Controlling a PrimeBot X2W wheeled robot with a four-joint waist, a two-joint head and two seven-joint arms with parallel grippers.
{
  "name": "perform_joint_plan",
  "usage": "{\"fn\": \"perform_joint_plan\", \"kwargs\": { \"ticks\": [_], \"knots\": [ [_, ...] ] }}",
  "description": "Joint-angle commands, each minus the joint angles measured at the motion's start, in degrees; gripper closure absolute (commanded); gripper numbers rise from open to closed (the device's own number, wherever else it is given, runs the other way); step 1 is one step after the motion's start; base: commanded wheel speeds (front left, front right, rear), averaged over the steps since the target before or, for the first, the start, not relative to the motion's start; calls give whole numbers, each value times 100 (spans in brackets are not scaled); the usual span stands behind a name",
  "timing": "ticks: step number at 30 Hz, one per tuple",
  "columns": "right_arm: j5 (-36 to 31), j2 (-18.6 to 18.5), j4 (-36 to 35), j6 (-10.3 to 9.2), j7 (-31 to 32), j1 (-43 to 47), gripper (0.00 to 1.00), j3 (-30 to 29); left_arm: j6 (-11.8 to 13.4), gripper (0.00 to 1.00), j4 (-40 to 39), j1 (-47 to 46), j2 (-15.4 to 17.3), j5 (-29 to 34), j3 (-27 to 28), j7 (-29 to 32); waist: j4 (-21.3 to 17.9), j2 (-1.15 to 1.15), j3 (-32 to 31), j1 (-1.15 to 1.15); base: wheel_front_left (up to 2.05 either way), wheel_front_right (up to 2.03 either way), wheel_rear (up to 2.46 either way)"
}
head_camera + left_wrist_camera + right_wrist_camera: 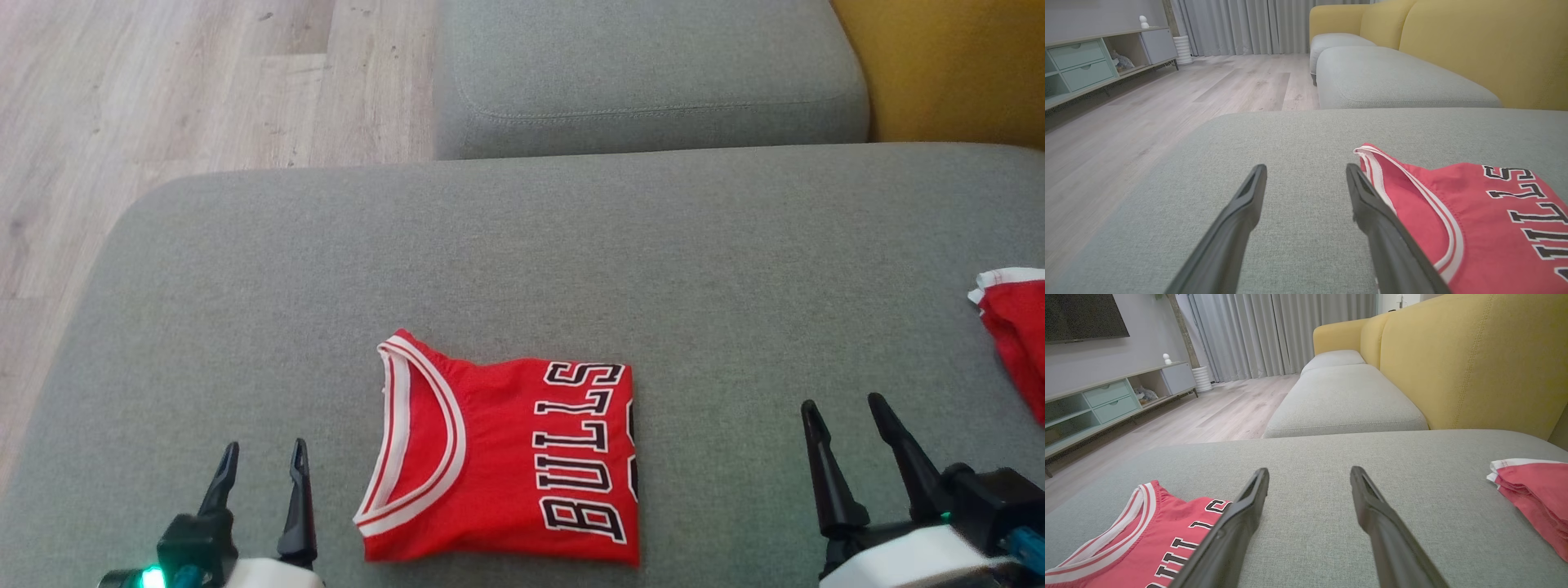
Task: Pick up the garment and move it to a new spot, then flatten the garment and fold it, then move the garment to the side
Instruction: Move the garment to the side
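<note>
I see the folded red Bulls jersey on the grey sofa cushion, between my left gripper and right gripper, both wide open and empty.

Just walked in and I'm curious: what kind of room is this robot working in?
Most likely a home living room: a yellow-backed sofa, a low cabinet with drawers under a wall screen, and long curtains.

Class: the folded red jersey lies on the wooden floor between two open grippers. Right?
Wrong surface: the folded red jersey lies on the grey cushion, between the open left gripper and right gripper. The head view shows it.
</note>
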Motion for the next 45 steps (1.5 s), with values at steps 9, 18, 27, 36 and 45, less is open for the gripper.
{"fn": "perform_joint_plan", "kwargs": {
  "ticks": [9,18,27,36,45],
  "knots": [
    [-1,-36,-190,-4,55,-218,0,99,96,0,-263,-299,227,137,172,27,0,0,48,0,0,0,0],
    [121,-34,106,-4,343,-274,0,24,27,0,-350,-554,232,236,68,20,225,0,221,0,0,0,0],
    [671,-126,1443,-4,707,-950,0,777,-123,0,-298,-1157,-47,377,-102,-225,822,0,725,0,0,0,0],
    [1205,-144,2657,-4,1330,-1608,0,1383,-263,0,-55,-1391,-244,410,-145,-533,1233,0,822,0,0,0,0],
    [1181,-413,2624,-4,1117,-1798,100,1408,-306,0,2,-1341,-259,426,-104,-651,1012,0,740,0,0,0,0]
  ]
}}
